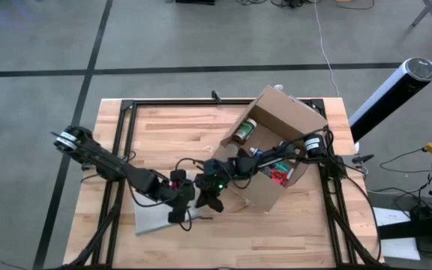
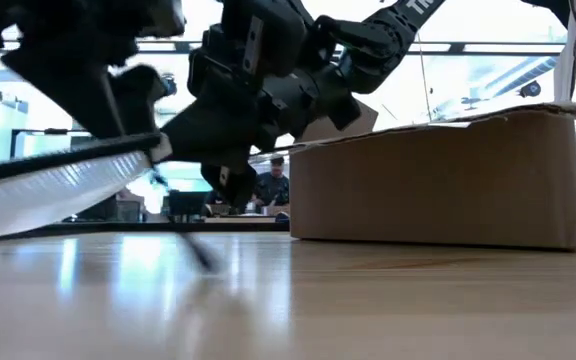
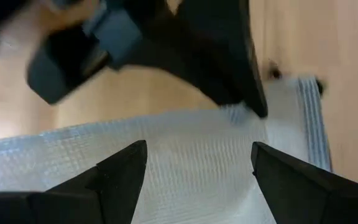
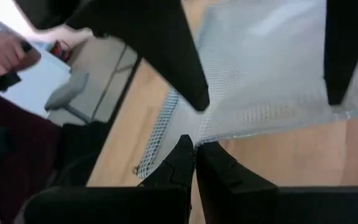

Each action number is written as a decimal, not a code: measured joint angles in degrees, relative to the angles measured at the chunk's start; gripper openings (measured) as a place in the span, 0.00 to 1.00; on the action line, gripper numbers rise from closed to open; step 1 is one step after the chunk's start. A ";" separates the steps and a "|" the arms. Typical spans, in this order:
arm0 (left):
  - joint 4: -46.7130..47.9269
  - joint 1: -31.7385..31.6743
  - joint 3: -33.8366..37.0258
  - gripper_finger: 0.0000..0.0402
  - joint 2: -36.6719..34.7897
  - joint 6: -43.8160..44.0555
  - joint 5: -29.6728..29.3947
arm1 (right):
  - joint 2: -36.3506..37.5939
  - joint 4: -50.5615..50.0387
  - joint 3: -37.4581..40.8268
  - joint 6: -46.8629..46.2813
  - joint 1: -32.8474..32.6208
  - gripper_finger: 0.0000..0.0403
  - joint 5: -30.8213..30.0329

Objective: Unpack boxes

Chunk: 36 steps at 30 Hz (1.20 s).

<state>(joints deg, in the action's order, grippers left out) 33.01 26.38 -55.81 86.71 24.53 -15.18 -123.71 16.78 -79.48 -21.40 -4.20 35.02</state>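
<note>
While both arms meet over the tabletop (image 1: pixel 163 131), the cardboard box (image 1: pixel 276 150) sits just behind the right claw (image 1: pixel 210 196), open, long axis diagonal across the table. Right claw fingers together, pinching the pouch (image 4: pixel 278 74) edge. Left claw (image 1: pixel 178 214) fingers apart, straddling the pouch. No label or writing readable.

One camera is hanging above me and looking straight down on my whole pale wooden table (image 1: pixel 163 135). Another is sitting at the table top, looking level past the brown corrugated cardboard box (image 2: pixel 438 180) into the room. My two wrist cameras are looking very closely at the same translucent grey-white mesh pouch (image 3: pixel 185 155).
</note>
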 joint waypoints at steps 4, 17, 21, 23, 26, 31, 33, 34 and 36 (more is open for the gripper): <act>-0.14 1.65 -2.19 0.69 -0.30 0.12 -0.91 | 0.12 0.97 0.00 -0.91 0.35 0.00 -0.80; -0.69 11.12 -2.63 0.69 -5.09 18.87 -14.24 | 2.14 5.01 -0.02 -0.82 0.89 0.00 -6.93; -2.74 15.53 -2.63 0.69 -8.49 23.54 -21.16 | 3.29 6.33 -0.07 -0.02 1.36 0.00 -9.71; -4.13 17.61 -2.63 0.69 -9.76 25.50 -24.29 | 3.92 6.93 -0.07 0.43 1.66 0.00 -11.17; -5.68 20.27 -2.63 0.69 -11.16 28.52 -28.43 | 4.96 8.03 -0.07 1.17 2.15 0.00 -13.49; -5.85 21.75 -2.11 0.69 -10.83 32.69 -30.60 | 7.88 8.49 -0.07 2.68 3.36 0.00 -15.71; -6.03 21.82 -1.41 0.69 -10.22 33.99 -30.83 | 8.86 8.64 -0.07 3.08 3.80 0.00 -15.90; -5.99 21.79 -1.06 0.69 -9.81 34.66 -30.85 | 9.32 8.36 -0.07 3.33 3.89 0.00 -16.03; -6.12 21.78 -0.74 0.69 -8.90 35.27 -31.28 | 10.29 8.01 -0.07 3.67 4.10 0.00 -16.04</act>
<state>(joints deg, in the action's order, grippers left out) 26.90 48.16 -56.55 77.81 59.80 -46.46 -113.41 24.79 -79.55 -17.73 -0.10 18.98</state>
